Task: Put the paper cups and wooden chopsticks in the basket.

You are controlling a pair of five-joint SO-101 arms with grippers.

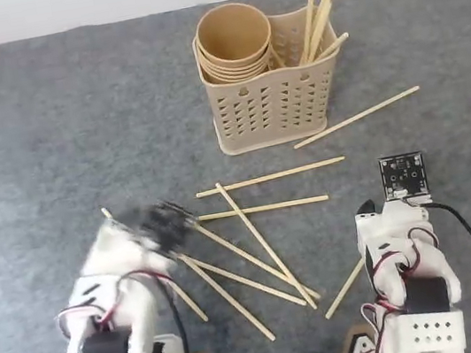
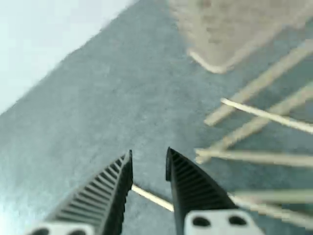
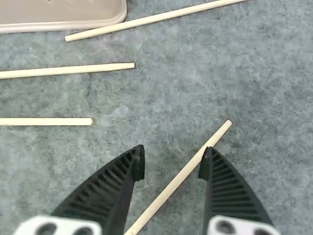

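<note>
Surface: grey, short-pile felt mat (image 1: 50,134) covering the whole table; a pale strip of wall (image 1: 57,9) runs along its far edge.

Beige perforated plastic basket (image 1: 278,103) stands upright at the far middle of the mat; a stack of tan paper cups (image 1: 234,38) sits nested in its left part; a bundle of pale wooden chopsticks (image 1: 316,25) stands tilted in its right part.

Several more wooden chopsticks lie loose on the mat in front of the basket; one slanted chopstick (image 1: 357,117) lies just beside the basket's right foot; two roughly parallel chopsticks (image 1: 271,176) lie across the middle; a crossed heap of chopsticks (image 1: 264,245) fans out between the two arms.

Left gripper (image 2: 149,156): well above the mat at the left end of the crossed heap; jaws a narrow gap apart; I see a thin chopstick (image 2: 151,197) crossing the gap beneath the fingers; it lies on the mat; nothing is clamped.

Right gripper (image 3: 171,159): low over the mat, near right; jaws spread wide; a single diagonal chopstick (image 3: 181,176) lies flat on the mat between them, running close by one fingertip (image 3: 208,159); I cannot tell whether it touches; not gripped.

The basket's base corner (image 3: 63,14) shows from the right wrist, well apart from that gripper.
</note>
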